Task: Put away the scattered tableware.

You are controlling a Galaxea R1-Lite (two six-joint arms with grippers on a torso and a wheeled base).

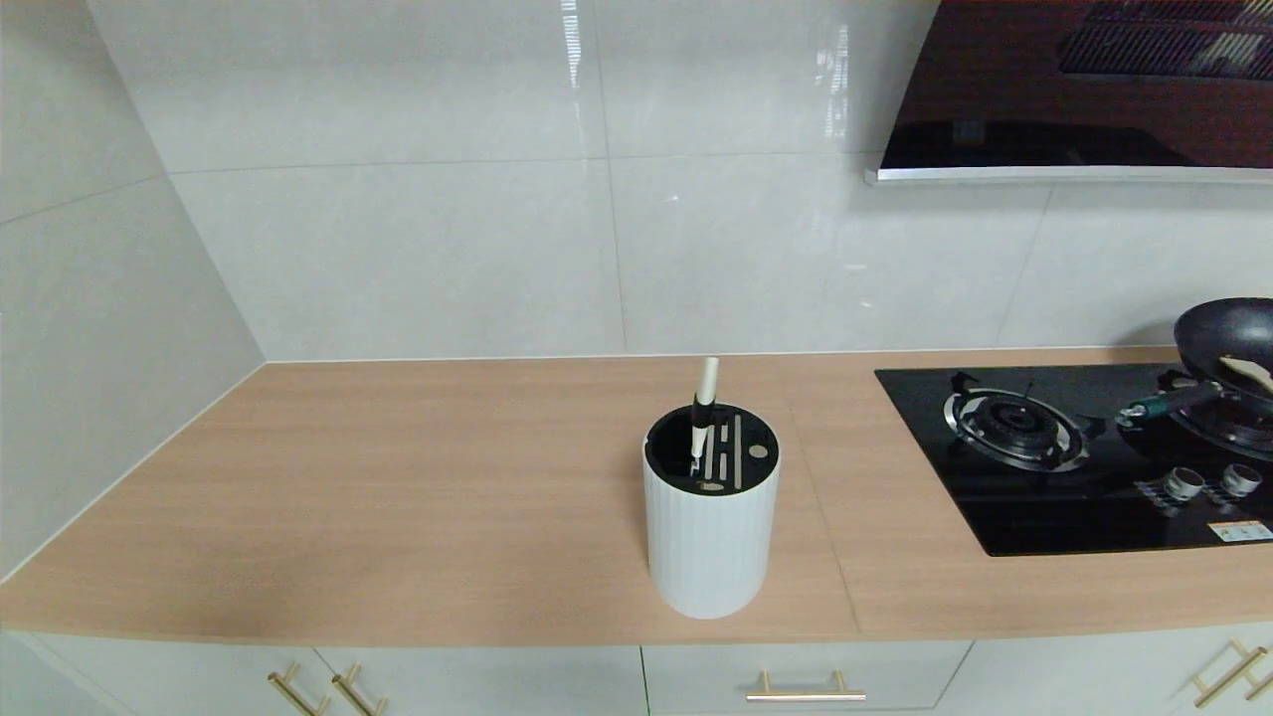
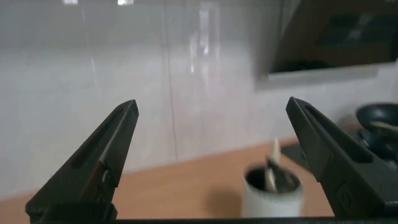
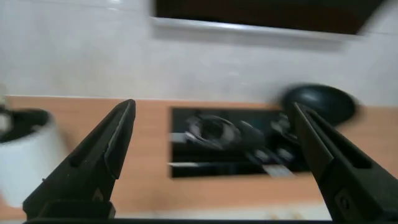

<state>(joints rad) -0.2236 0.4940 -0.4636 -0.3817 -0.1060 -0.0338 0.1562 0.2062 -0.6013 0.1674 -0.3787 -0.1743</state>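
utensil (image 1: 702, 418) standing in the white holder (image 1: 711, 542)
near the counter's (image 1: 398, 477) front edge; left gripper (image 2: 211, 104) and right gripper (image 3: 211, 107) gape wide, empty.

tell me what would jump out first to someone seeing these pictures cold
The white ribbed holder standing alone mid-counter catches the eye first, with one cream-handled utensil sticking up out of its black slotted top. Next comes the black gas hob set into the wooden counter on the right, a dark pan on its right-hand burner. The left gripper and right gripper are both open, facing the counter.
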